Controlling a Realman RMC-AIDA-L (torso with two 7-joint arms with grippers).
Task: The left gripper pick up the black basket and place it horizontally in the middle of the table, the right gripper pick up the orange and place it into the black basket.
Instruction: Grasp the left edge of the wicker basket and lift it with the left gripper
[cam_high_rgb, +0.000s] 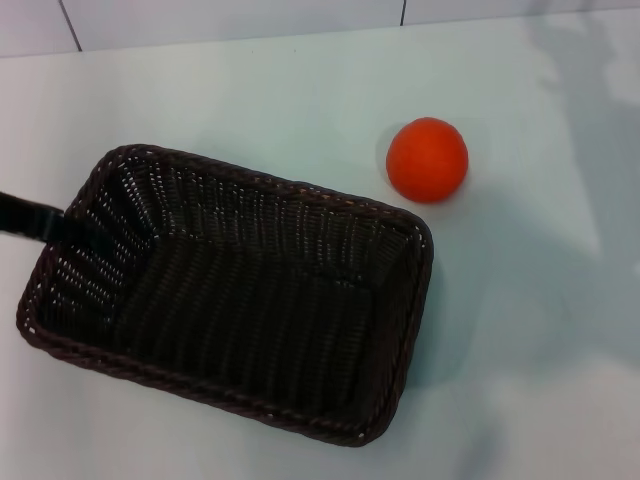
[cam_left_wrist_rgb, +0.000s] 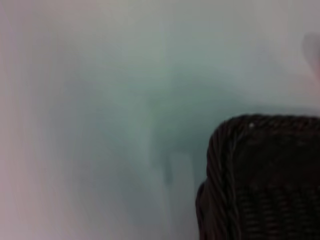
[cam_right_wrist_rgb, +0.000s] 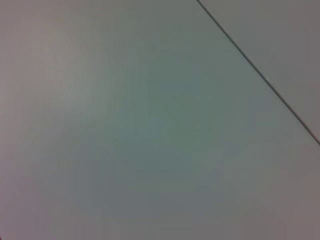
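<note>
The black basket lies on the table in the head view, left of centre, its long side running slightly slantwise from left to right. It holds nothing. A corner of its braided rim shows in the left wrist view. My left gripper comes in from the left edge as a thin black bar and meets the basket's left short rim. The orange sits on the table just beyond the basket's far right corner, apart from it. My right gripper is out of view.
A dark seam line crosses the pale surface in the right wrist view. The table's far edge meets a tiled wall at the top of the head view. Bare tabletop lies right of the basket.
</note>
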